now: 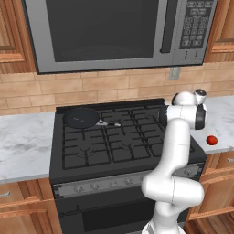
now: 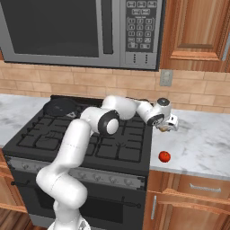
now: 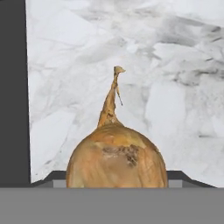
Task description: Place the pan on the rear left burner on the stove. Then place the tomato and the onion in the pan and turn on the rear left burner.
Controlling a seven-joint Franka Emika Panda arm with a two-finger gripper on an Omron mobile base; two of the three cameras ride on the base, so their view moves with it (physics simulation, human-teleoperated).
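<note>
The black pan (image 1: 81, 118) (image 2: 60, 106) sits on the rear left burner of the stove (image 1: 114, 146) (image 2: 90, 139), its silvery handle pointing right. On the marble counter right of the stove, the tan onion (image 3: 116, 157) (image 2: 164, 129) rests between my fingertips (image 3: 59, 178), which press against both of its sides. My gripper (image 2: 167, 127) (image 3: 117, 177) is shut on it, low over the counter. The red tomato (image 1: 211, 140) (image 2: 164, 156) lies on the same counter, nearer its front edge.
A grey microwave (image 1: 114, 32) hangs above the stove. The knobs (image 1: 96, 185) line the stove's silver front strip. A wall outlet (image 2: 166, 77) sits on the brick backsplash behind the counter. My arm reaches across the stove's right side.
</note>
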